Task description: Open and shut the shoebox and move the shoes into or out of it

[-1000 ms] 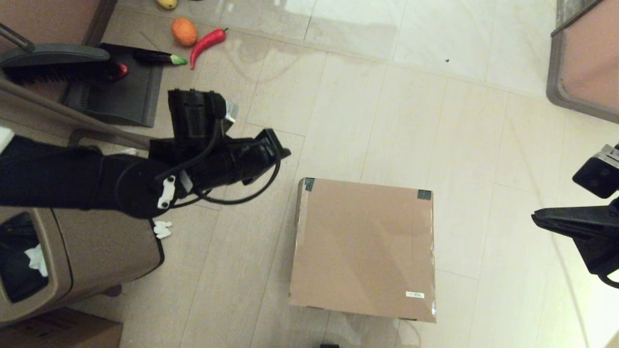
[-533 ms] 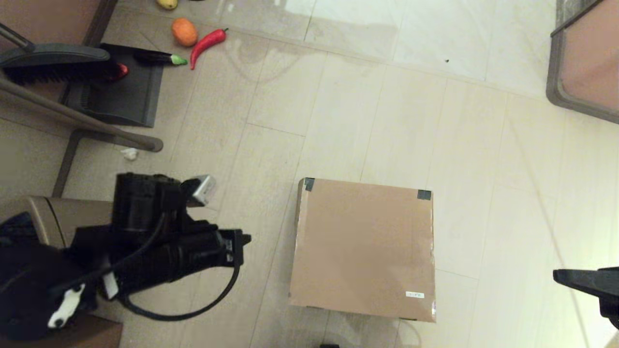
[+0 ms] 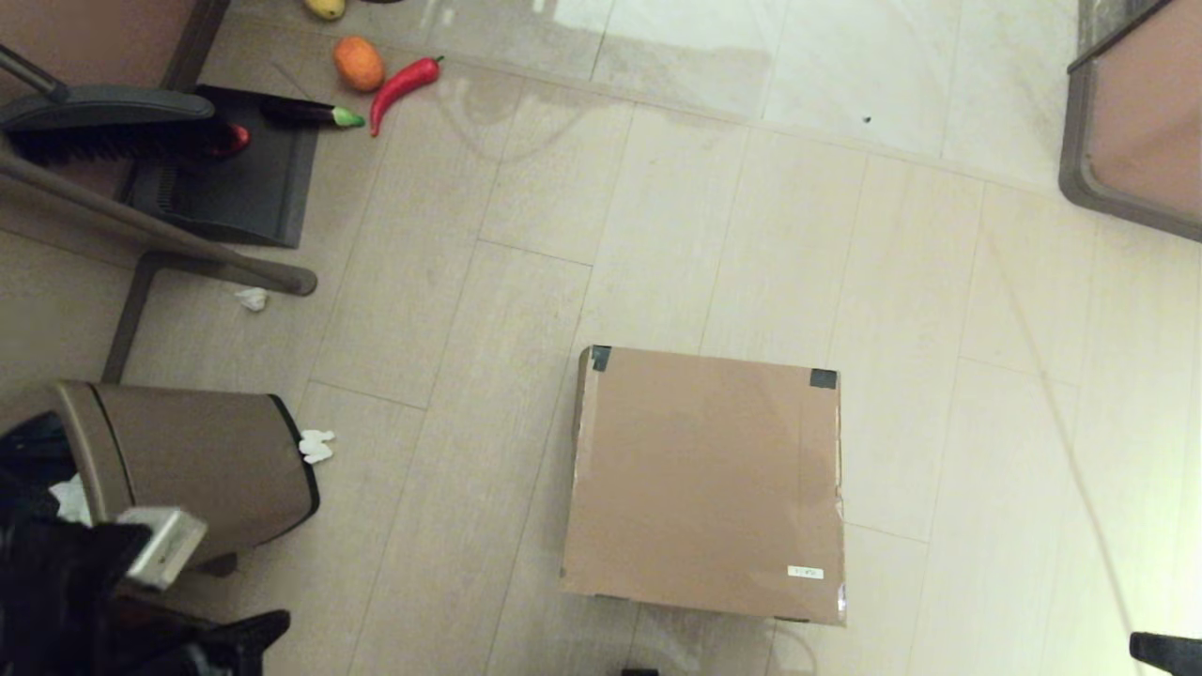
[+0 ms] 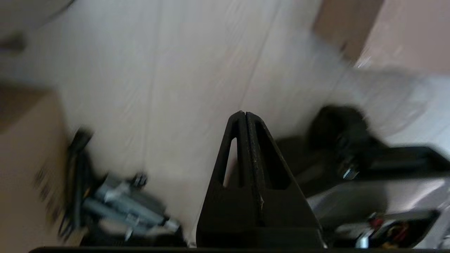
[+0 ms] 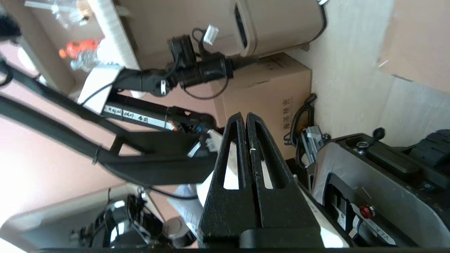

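Shoebox: the shoebox sat on the floor, in the low middle of the head view. Its lid was shut flat. Two dark tape bits were on its far corners and a small white label near its close right corner.
Shoes: they could not be seen anywhere.
Left gripper: the left gripper was pulled back by the robot's left side, at the low left corner of the head view. Its two fingers were pressed together with nothing between them. It was well apart from the shoebox.
Right gripper: the right gripper was down by the robot's right side, just a tip at the low right corner of the head view. Its fingers were pressed together and held nothing too.
Trash bin: a brown trash bin stood to the left of the shoebox, well apart from it.
Far corner: a red pepper and an orange fruit lay on the floor beside a black dustpan.
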### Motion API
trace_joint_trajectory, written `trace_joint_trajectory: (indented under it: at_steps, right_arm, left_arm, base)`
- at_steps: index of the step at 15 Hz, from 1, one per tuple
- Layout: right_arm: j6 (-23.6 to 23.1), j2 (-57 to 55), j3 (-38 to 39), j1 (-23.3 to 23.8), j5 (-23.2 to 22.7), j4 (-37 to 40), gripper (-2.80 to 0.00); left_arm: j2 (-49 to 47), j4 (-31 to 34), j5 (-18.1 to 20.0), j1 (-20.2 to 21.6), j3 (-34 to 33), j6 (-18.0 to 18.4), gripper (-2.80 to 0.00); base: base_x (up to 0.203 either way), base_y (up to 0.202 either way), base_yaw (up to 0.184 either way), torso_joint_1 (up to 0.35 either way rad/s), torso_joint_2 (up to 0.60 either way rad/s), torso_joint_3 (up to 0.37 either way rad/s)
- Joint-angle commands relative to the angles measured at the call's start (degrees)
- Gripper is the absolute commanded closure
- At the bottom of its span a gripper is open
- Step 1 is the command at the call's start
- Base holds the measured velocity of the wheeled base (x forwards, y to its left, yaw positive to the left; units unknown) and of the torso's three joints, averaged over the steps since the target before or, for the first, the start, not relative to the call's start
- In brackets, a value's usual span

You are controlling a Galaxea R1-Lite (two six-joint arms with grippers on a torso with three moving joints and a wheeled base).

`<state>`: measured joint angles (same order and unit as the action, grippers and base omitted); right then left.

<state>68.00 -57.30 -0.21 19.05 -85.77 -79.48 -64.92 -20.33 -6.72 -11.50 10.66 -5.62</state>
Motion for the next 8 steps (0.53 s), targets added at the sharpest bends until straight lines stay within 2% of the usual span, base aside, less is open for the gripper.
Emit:
trace_joint_trajectory:
  at_steps: [1, 4, 6, 8]
  right_arm:
    - [0.49, 0.58, 0.21, -0.59, -0.4, -0.17, 0.0]
    - [0.56, -0.38, 0.21, -0.33, 0.26, 3.71, 0.0]
    - [0.56, -0.67, 0.21, -0.68, 5.86, 4.87, 0.0]
    - [0.47, -0.71, 0.21, -2.44, 10.71, 6.62, 0.0]
  left_arm:
    - [9.05, -0.06, -0.24, 5.1, -5.53, 2.07, 0.0]
    - [17.56, 0.24, -1.6, 9.58, -9.25, 4.3, 0.0]
    - [26.05, 4.2, -3.08, 10.03, -10.06, 4.87, 0.0]
    - [38.61, 11.16, -0.54, 9.99, -9.8, 6.41, 0.0]
  base:
    - [0.0, 0.0, 0.0, 0.0, 0.0, 0.0]
    - [0.0, 0.0, 0.0, 0.0, 0.0, 0.0]
    - [0.0, 0.0, 0.0, 0.0, 0.0, 0.0]
    - [0.0, 0.0, 0.0, 0.0, 0.0, 0.0]
